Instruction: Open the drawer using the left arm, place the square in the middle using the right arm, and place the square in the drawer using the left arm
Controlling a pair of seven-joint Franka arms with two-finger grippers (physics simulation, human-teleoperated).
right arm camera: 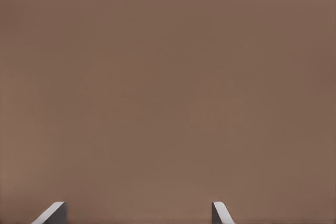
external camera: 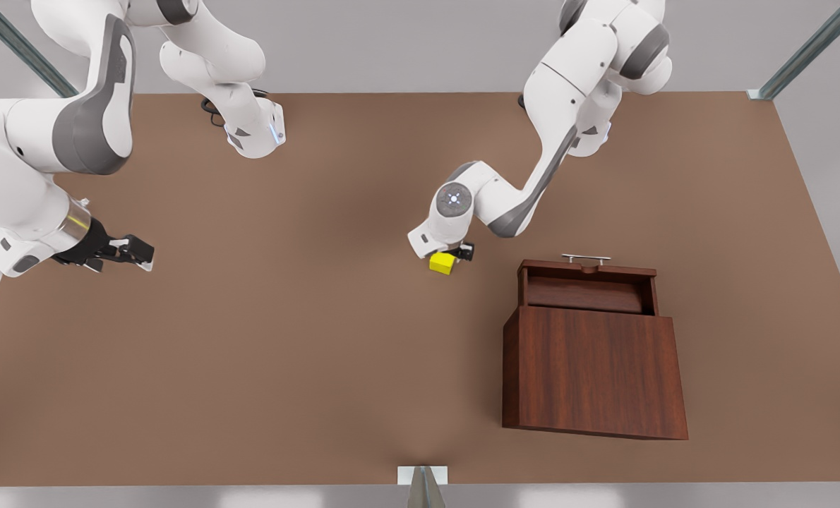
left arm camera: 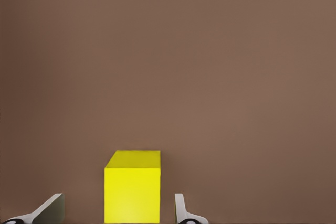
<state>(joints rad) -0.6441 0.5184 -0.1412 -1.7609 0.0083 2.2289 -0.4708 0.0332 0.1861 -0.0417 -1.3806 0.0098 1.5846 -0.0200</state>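
The square (external camera: 442, 263) sits on the tabletop (external camera: 286, 339) just beside the open drawer (external camera: 588, 286), off the drawer's side toward the front view's left. The left gripper (external camera: 455, 254) is right over the square, its jaws apart with one on either side of it. The right gripper (external camera: 138, 252) waits far from the drawer near the tabletop's edge, its jaws spread wide.

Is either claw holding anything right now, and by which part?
Nothing is gripped. The left claw straddles the yellow cube, fingers open beside its sides. The right claw is open.
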